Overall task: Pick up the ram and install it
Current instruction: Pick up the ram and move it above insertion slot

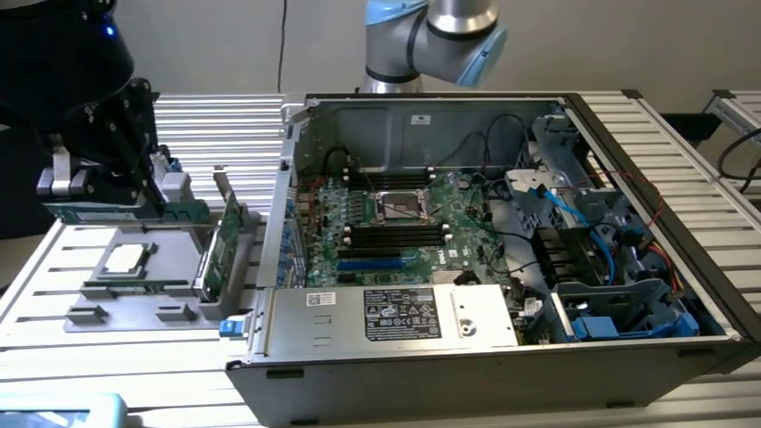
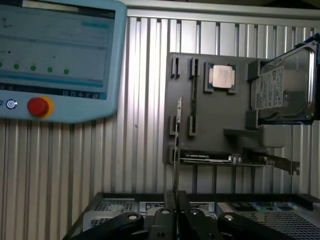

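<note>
The end effector grips the ram beside the case, at the exterior view's left. The ram's long axis lies level, seemingly parallel to the case's slots.

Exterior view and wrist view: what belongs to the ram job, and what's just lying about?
Job: gripper, shut on the ram; motherboard's black slots.
Lying about: processor chip, hard drive, expansion card, touchscreen pendant.

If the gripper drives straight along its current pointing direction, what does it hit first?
Likely the grey fixture tray. The gripper points down at it with the ram clamped edge-on ahead of the fingertips, so the ram's edge would touch the tray first. How much gap remains is unclear.
</note>
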You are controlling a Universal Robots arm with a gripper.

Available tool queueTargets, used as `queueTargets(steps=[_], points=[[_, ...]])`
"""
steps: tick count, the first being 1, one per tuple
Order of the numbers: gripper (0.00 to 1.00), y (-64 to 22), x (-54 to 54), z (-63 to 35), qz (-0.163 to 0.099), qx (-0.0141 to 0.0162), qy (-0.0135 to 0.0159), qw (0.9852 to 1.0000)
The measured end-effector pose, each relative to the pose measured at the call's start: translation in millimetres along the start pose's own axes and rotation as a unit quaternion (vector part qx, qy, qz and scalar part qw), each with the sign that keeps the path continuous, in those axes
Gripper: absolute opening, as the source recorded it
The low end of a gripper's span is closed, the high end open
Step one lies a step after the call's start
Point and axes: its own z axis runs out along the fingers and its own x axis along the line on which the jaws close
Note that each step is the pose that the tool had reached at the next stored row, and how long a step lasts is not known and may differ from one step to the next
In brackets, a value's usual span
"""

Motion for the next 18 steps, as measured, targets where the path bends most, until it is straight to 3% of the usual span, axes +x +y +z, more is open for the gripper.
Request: queueTargets(steps=[18], points=[[0.13, -81.9, 0.7, -2.7, -0.005, -0.0018, 0.0000, 1.0000]])
